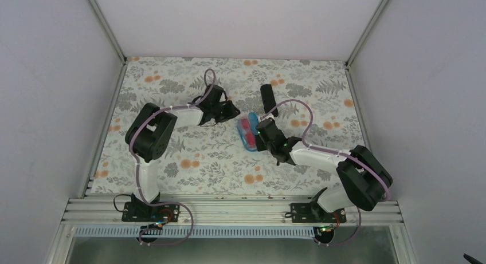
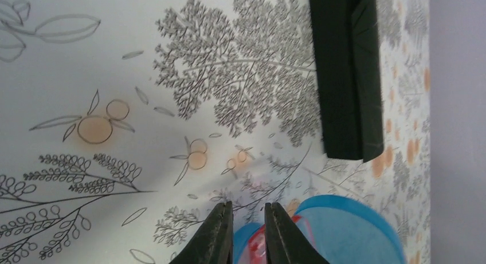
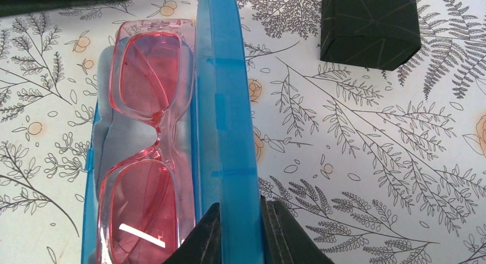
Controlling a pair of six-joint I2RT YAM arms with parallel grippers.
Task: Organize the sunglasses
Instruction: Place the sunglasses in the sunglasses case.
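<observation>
The sunglasses, pink-red with tinted lenses, lie folded inside the open blue case on a pale blue cloth. The case lid stands upright, and my right gripper is shut on its edge. From above, the right gripper sits at the case's right side. My left gripper hovers over the case's far end, its jaws a narrow gap apart with nothing between them; a bit of the sunglasses shows below. In the top view the left gripper is just left of the case.
A black box lies on the floral tablecloth just behind the case, also close in both wrist views. Metal frame posts and white walls bound the table on the left, right and back.
</observation>
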